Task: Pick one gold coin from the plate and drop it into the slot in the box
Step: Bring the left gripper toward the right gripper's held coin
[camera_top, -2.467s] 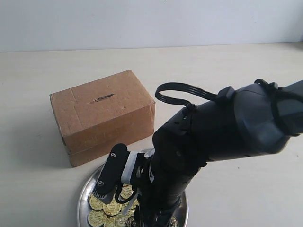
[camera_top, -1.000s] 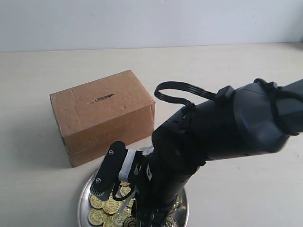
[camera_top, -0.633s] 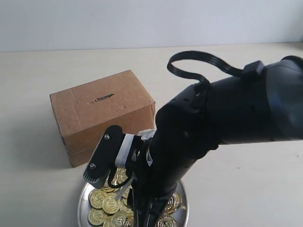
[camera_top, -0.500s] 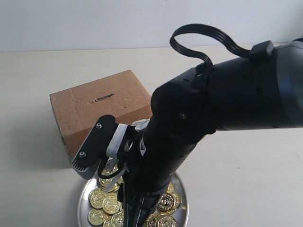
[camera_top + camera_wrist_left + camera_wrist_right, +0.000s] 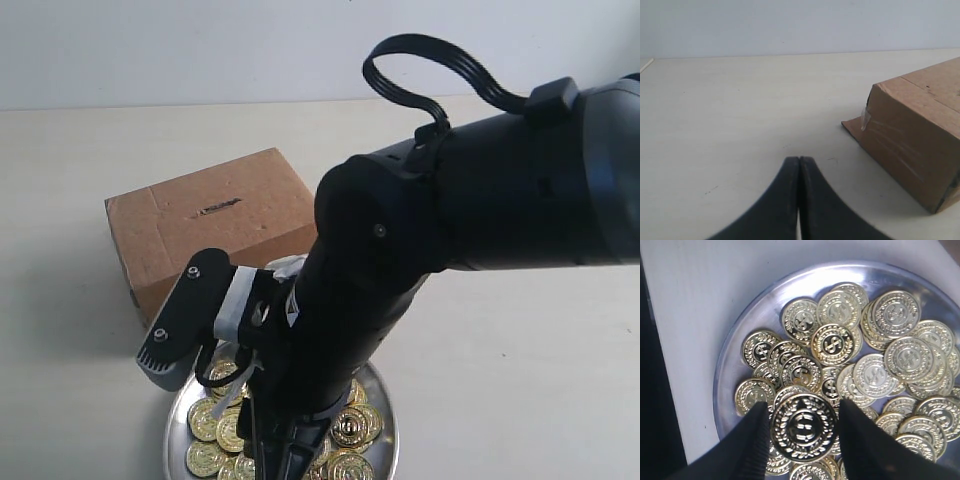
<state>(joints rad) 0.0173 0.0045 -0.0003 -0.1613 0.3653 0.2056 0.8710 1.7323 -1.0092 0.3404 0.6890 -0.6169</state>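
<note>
Brown cardboard box (image 5: pixel 215 235) just behind silver plate (image 5: pixel 732 347) of gold coins. Right gripper (image 5: pixel 802 412) over plate, jaws partway closed on one gold coin (image 5: pixel 802 435), pinched by its edges, prob. lifted off the pile. Left gripper (image 5: pixel 799 167) pressed closed, nothing in it, near box corner. Slot (image 5: pixel 218 208) on box top, apart from coin. To do well: firm squeeze, lift straight, carry over box top, turn coin edge-on & parallel w/ slot before release

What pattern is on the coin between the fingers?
The coin shows a wreath around a central symbol; right wrist view.
</note>
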